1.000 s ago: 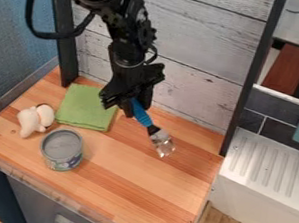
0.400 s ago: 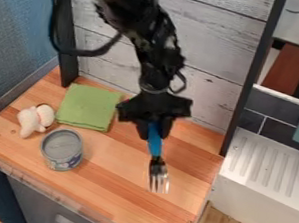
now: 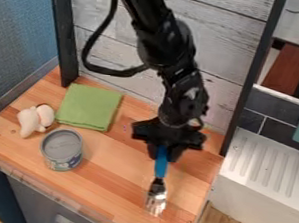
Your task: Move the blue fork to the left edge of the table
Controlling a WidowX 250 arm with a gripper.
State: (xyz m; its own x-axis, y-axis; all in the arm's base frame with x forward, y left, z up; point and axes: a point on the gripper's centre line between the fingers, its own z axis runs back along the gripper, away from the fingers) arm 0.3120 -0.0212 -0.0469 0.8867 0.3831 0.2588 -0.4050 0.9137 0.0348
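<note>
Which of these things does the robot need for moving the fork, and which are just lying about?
Part of the job:
- blue fork, held in the end effector
- wooden table, whose left edge is the goal

Just lying about:
- green cloth
- tin can
- white soft toy, beside the can

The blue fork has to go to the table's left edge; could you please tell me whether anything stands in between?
Yes: the can stands between the blue fork, held by the gripper, and the table's left edge, with the white toy beyond. The green cloth lies farther back.
</note>
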